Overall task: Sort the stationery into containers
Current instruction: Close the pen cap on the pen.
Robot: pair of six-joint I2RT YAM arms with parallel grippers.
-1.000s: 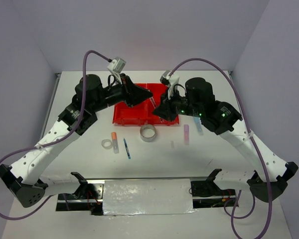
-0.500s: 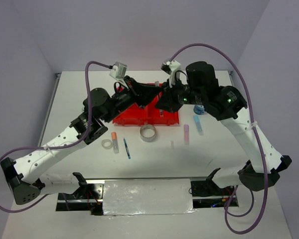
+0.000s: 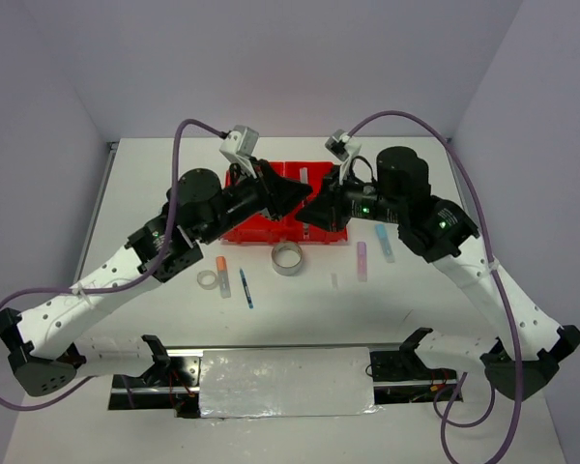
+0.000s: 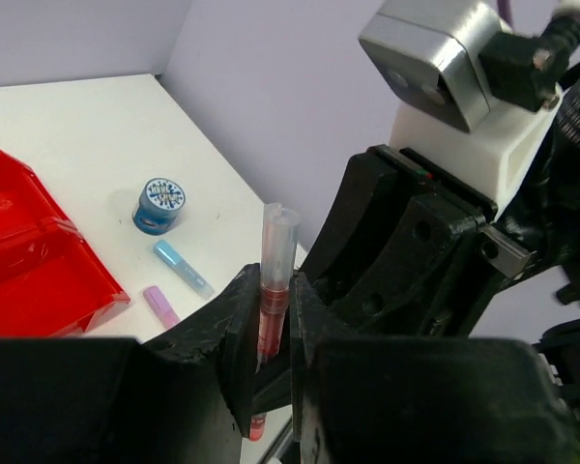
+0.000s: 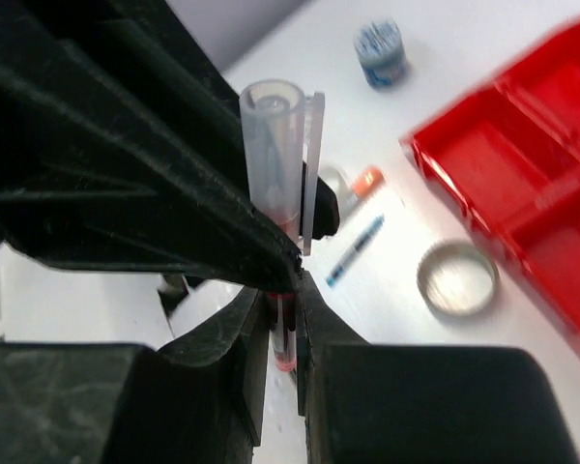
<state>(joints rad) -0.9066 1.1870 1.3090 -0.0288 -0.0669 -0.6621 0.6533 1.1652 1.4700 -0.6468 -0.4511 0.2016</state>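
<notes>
Moved inward, L end effector (image 4: 274, 311), R end effector (image 5: 282, 324) gripping pen (image 4: 276, 249) over tray (image 3: 240, 228)

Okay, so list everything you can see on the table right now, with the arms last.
red tray: one, red, centre back
silvery tape ring: one, grey, just in front of the tray
clear tape ring: one, clear, front left
orange stub: one, orange, by the clear ring
pale stick: one, pale, below the stub
blue pen: one, blue, beside the pale stick
pink stick: one, pink, right of the tray
blue stick: one, pale blue, next to the pink one
right roll: one, blue-patterned, right of the tray
left roll: one, blue-patterned, left side
red pen: one, red, clear cap, in both grippers
left gripper: black, gripping the pen
right gripper: black, gripping the pen
</notes>
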